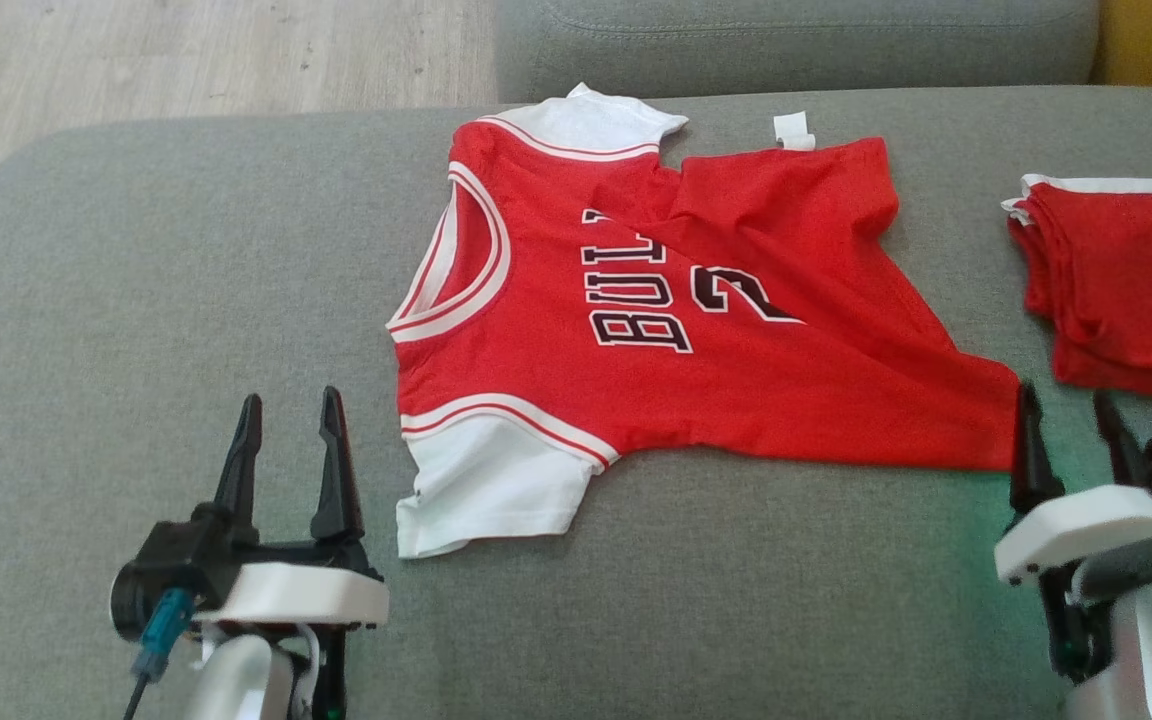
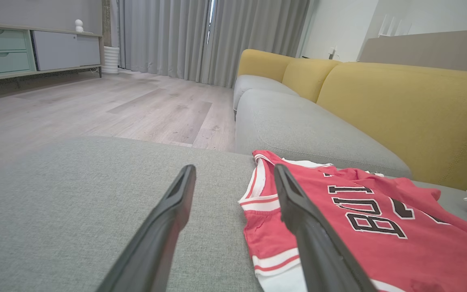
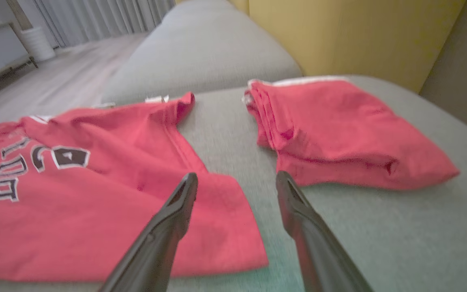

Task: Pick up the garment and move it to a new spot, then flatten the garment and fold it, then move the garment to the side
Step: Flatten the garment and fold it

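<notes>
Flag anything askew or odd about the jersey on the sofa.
The red jersey is not flat: a far flap is folded diagonally over the front, hiding part of the lettering and number, and a white tag sticks out beyond its edge. Nothing looks damaged.

A red jersey point(image 1: 696, 330) is lying spread at centre frame on a grey sofa cushion point(image 1: 136, 300). The left gripper point(image 1: 292, 398), lower left, and the right gripper point(image 1: 1064, 393), lower right, are hovering empty, fingers point(image 1: 336, 470) apart. A folded red garment point(image 1: 1126, 280) is resting far right.
</notes>
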Available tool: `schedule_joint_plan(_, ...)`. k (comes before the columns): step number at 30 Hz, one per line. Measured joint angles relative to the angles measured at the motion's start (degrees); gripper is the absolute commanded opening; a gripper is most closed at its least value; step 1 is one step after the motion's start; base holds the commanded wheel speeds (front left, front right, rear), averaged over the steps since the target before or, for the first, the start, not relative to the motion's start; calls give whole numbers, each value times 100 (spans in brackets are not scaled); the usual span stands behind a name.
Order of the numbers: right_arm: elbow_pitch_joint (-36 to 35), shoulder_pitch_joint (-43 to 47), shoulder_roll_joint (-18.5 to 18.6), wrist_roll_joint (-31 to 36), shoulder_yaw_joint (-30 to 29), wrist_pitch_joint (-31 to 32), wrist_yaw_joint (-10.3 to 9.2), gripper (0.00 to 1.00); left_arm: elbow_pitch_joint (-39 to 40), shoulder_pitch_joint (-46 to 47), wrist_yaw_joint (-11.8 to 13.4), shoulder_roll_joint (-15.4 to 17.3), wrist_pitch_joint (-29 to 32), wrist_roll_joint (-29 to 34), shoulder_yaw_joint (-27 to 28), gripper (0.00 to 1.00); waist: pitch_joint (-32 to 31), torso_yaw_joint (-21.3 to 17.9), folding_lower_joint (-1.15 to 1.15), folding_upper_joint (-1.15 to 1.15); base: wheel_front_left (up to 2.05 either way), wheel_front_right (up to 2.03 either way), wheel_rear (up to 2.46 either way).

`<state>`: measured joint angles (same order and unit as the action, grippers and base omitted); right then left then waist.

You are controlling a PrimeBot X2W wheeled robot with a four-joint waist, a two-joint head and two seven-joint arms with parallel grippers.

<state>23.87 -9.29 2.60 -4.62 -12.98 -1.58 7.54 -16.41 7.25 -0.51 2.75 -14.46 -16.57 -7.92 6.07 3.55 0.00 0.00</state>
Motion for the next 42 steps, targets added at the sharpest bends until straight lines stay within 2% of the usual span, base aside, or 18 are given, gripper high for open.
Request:
schedule_joint_plan(4, -525, 60, 3, -29, 374, -532, 0, 100, 0, 1, 0, 0, 0, 0, 4, 100, 2, -17, 0, 0, 0, 0, 0)
schedule_joint_plan(9, -787, 269, -2, -207, 891, -884, 0, 100, 1, 3, -13, 0, 0, -43, 1, 100, 30, -83, 0, 0, 0, 0, 0)
schedule_joint_plan(12, -812, 343, -1, -254, 920, -956, 0, 100, -73, 118, -155, 9, 0, 54, -136, 100, 106, -122, 0, 0, 0, 0, 0)
schedule_joint_plan(16, -884, 296, -1, -254, 996, -999, 0, 100, -539, 702, -260, 73, 168, 249, -346, 100, 256, -183, 0, 0, 0, 0, 0)
schedule_joint_plan(26, -996, 91, 0, -280, 1103, -1055, 0, 100, -2103, 1988, -214, 297, 1194, 456, -489, 100, 663, -467, 1, 0, 0, 0, 0)
schedule_joint_plan(33, -1004, 24, 0, -346, 1187, -1111, 0, 100, -2819, 2339, -148, 416, 1338, 454, -490, 100, 876, -674, 1, 0, 0, 0, 0)
schedule_joint_plan(36, -1005, 8, 0, -346, 1234, -1113, 0, 100, -3003, 2466, -313, 426, 1393, 452, -532, 100, 946, -738, 1, 0, 0, 0, 0)
schedule_joint_plan(37, -1005, -12, 0, -347, 1247, -1115, 0, 100, -3047, 2514, -360, 443, 1396, 447, -541, 81, 965, -758, 0, 0, 0, 0, 0)
schedule_joint_plan(38, -1006, -45, 0, -348, 1255, -1132, 0, 100, -3082, 2566, -361, 467, 1389, 445, -545, 31, 983, -776, 0, 0, 0, 0, 0)
schedule_joint_plan(39, -1012, -82, 0, -357, 1256, -1154, 0, 100, -3108, 2615, -375, 492, 1367, 446, -550, 0, 1001, -792, 0, 0, 0, 0, 0)
schedule_joint_plan(42, -1016, -129, 0, -357, 1262, -1157, 0, 100, -3185, 2734, -394, 523, 1158, 445, -548, 0, 1041, -827, 0, 0, 0, 0, 0)
